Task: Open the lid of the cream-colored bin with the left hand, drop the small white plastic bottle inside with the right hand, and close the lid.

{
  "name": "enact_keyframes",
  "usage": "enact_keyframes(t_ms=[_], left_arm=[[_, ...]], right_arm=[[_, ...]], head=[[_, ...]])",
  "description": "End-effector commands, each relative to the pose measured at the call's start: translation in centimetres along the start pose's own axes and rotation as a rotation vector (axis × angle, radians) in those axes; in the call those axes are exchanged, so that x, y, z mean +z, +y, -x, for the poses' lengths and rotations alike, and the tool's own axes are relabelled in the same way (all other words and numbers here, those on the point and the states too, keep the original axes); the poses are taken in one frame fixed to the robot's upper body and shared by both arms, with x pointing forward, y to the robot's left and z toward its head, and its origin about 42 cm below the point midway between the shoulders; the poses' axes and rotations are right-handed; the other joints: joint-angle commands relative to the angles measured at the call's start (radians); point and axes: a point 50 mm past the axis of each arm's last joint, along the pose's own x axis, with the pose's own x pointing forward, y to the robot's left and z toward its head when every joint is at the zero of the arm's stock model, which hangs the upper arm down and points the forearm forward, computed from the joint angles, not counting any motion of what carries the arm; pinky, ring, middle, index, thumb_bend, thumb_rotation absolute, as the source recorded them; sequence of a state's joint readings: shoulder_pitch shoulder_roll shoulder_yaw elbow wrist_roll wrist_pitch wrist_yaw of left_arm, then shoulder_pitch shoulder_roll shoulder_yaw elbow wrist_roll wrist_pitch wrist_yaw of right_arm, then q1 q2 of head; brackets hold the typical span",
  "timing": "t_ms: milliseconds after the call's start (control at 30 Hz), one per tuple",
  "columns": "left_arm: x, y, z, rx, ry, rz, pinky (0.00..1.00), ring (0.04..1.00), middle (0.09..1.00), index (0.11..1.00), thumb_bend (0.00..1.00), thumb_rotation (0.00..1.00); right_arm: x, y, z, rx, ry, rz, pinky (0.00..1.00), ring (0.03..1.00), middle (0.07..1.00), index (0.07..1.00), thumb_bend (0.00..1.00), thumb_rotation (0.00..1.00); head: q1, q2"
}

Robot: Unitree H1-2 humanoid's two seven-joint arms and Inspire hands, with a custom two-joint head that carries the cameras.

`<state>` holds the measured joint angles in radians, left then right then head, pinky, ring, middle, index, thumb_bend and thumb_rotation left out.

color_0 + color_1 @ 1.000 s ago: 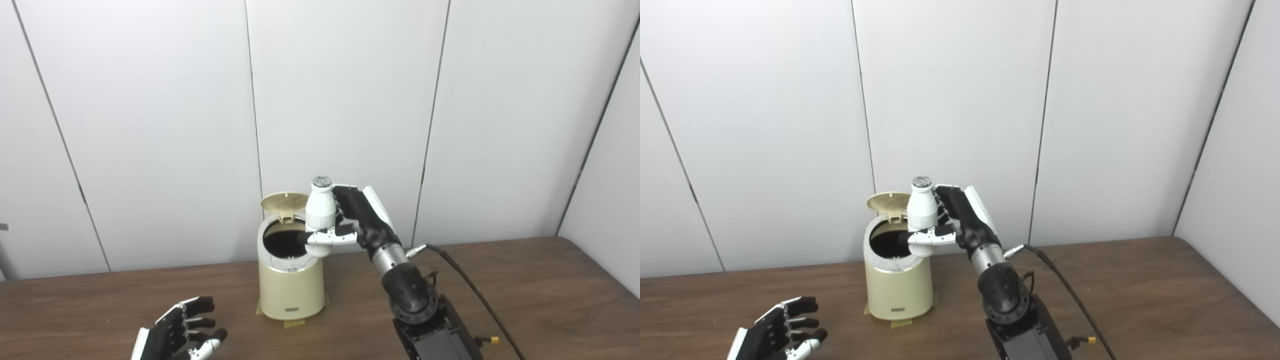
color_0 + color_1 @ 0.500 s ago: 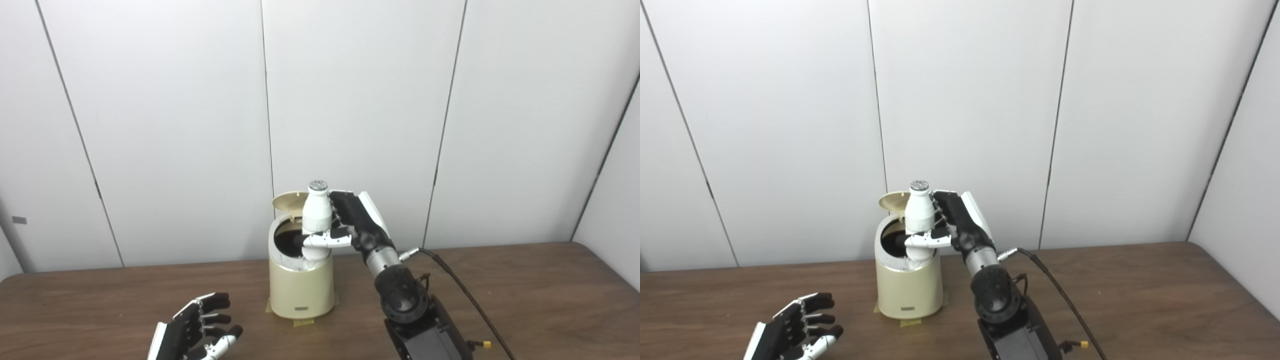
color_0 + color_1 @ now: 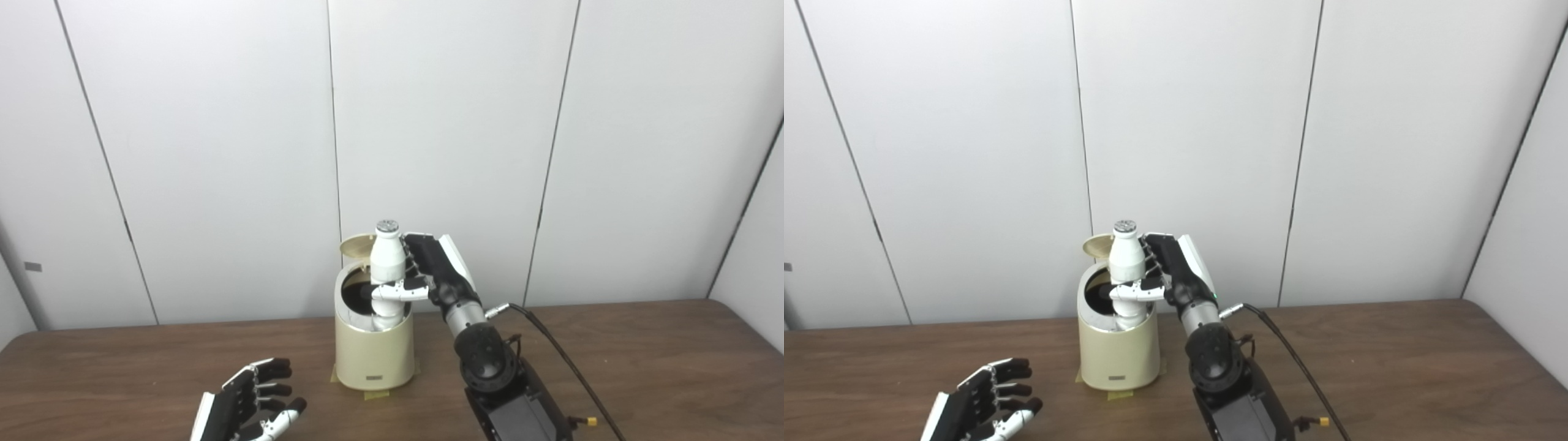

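Note:
The cream-colored bin [image 3: 375, 355] stands on the brown table with its round lid [image 3: 356, 247] tipped up at the back, showing a dark opening [image 3: 356, 296]. My right hand [image 3: 429, 269] is shut on the small white plastic bottle [image 3: 388, 264], which is upright with its grey cap on top. The bottle's lower end sits over the right part of the bin's mouth. My left hand [image 3: 251, 404] hovers low at the table's front left, open, well apart from the bin.
A black cable [image 3: 563, 361] runs from the right wrist down across the table to the right. Yellow tape tabs [image 3: 375, 395] stick out under the bin's base. White wall panels stand close behind the bin.
The camera has shifted, moving the whole scene sideways. My right hand has carried the bottle left and slightly down, further over the bin's opening. The left hand stays open.

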<state>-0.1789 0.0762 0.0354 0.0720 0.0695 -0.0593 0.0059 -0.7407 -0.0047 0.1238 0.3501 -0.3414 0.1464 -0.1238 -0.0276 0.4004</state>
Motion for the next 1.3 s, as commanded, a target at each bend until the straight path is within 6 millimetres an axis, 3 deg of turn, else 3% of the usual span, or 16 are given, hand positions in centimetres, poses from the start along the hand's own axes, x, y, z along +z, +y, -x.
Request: enact_keyframes(t_ms=[0,700,1267], left_arm=[[2.2,-0.3,-1.3,0.010,-0.095,0.009,0.57,0.640,0.709,0.705,0.64,0.00],[2.1,-0.8,-1.0,0.004,-0.101,0.011,0.56,0.635,0.698,0.693,0.63,0.00],[2.2,-0.7,-0.7,0.000,-0.093,0.009,0.56,0.636,0.698,0.690,0.63,0.00]], right_arm=[[2.7,-0.5,-1.5,-0.024,-0.103,0.003,0.36,0.424,0.479,0.496,0.52,0.00],[1.2,1.1,-2.1,-0.025,-0.168,0.029,0.32,0.394,0.466,0.536,0.52,0.00],[0.2,1.1,-1.7,-0.038,-0.253,-0.004,0.31,0.384,0.472,0.539,0.51,0.00]], head=[[0.002,0.003],[0.023,0.008],[0.025,0.020]])
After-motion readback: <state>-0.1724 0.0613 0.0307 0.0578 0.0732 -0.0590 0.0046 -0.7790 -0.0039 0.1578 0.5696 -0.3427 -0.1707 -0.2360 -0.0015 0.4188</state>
